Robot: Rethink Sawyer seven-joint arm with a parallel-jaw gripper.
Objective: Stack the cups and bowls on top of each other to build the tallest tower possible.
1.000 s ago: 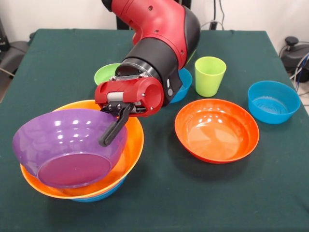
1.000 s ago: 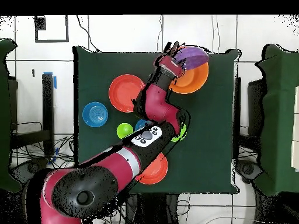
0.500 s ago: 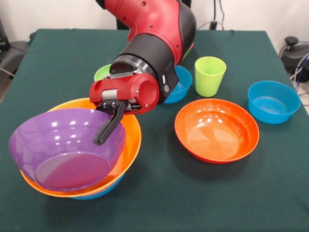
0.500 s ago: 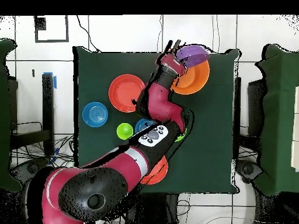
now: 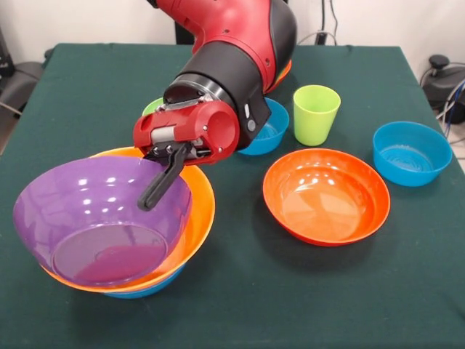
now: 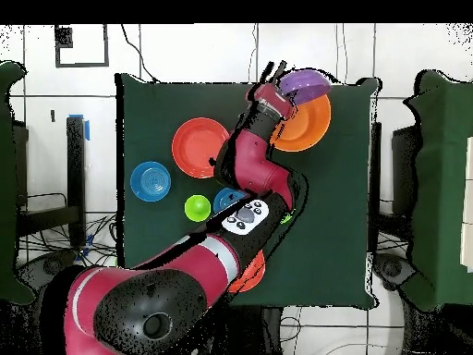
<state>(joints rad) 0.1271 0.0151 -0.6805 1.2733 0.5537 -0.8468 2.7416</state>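
Tool (image 5: 156,190) grasping purple bowl (image 5: 94,225) by its rim | bowl tilted in orange bowl (image 5: 195,218) | green cup (image 5: 315,114) apart on worktop (image 5: 240,305)

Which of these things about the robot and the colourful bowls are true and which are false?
1. The pincer grips the purple bowl by its rim. True.
2. The purple bowl sits tilted in an orange bowl. True.
3. The green cup lies on its side. False: it stands upright.
4. The red-orange bowl holds a blue bowl. False: it is empty; the blue bowl stands apart on the table.
5. A blue bowl shows under the stack. True.
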